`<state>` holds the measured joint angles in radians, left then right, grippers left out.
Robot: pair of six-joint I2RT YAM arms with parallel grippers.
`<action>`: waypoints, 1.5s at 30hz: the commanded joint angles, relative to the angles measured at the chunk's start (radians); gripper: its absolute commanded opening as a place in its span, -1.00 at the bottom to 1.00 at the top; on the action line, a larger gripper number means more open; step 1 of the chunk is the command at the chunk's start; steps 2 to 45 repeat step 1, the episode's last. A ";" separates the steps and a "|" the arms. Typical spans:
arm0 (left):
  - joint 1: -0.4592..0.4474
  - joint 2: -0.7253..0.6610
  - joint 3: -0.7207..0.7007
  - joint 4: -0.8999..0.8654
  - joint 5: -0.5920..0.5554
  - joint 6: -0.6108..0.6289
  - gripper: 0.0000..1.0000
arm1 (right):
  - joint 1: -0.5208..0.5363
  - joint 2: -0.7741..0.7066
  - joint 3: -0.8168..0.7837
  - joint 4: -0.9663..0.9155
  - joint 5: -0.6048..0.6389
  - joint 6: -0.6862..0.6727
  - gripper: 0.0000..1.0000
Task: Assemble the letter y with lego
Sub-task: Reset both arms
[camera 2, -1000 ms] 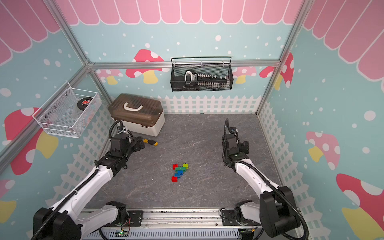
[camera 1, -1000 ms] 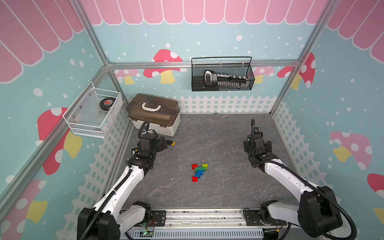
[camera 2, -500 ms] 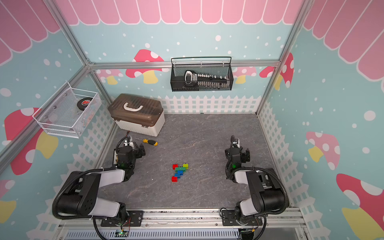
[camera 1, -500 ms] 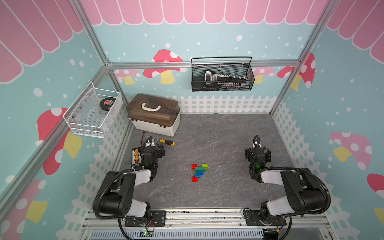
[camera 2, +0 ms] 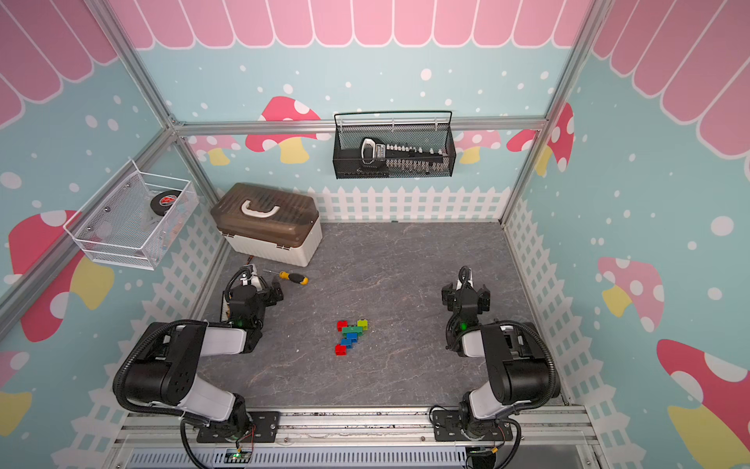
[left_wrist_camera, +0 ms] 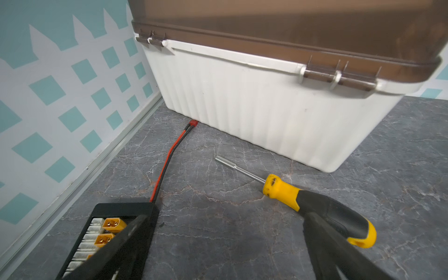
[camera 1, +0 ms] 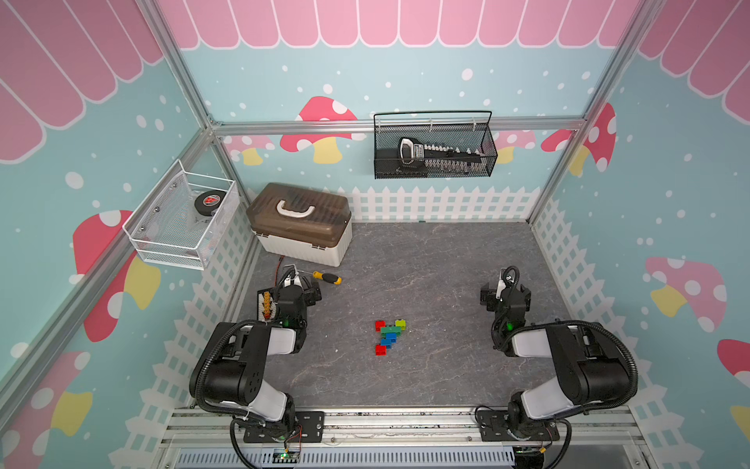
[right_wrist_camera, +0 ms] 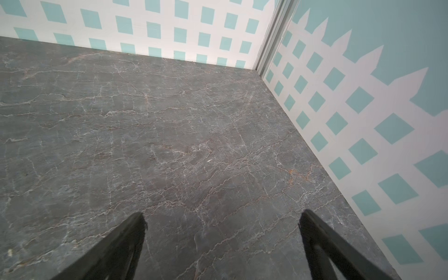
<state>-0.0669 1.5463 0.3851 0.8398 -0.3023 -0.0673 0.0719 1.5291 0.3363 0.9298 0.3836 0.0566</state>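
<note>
We take the brown-lidded box (camera 1: 300, 227) as reference. The left gripper (left_wrist_camera: 225, 215), just in front of it, and the right gripper (right_wrist_camera: 223, 214), far across from it, both gape wide and hold nothing. The letter y (camera 1: 389, 337) lies well forward of the box and looks complete; we advise parking the arms without touching it. No writing is legible.

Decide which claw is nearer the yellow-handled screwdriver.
Left. The left claw sits right beside the screwdriver; the right claw is far off on the opposite side.
</note>
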 commanded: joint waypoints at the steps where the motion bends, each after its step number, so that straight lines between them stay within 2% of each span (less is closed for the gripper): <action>1: -0.004 -0.010 0.009 0.037 -0.008 0.010 0.99 | 0.002 0.009 0.011 0.030 -0.009 -0.003 0.98; 45: -0.004 -0.010 0.009 0.037 -0.008 0.010 0.99 | 0.002 0.009 0.011 0.030 -0.009 -0.003 0.98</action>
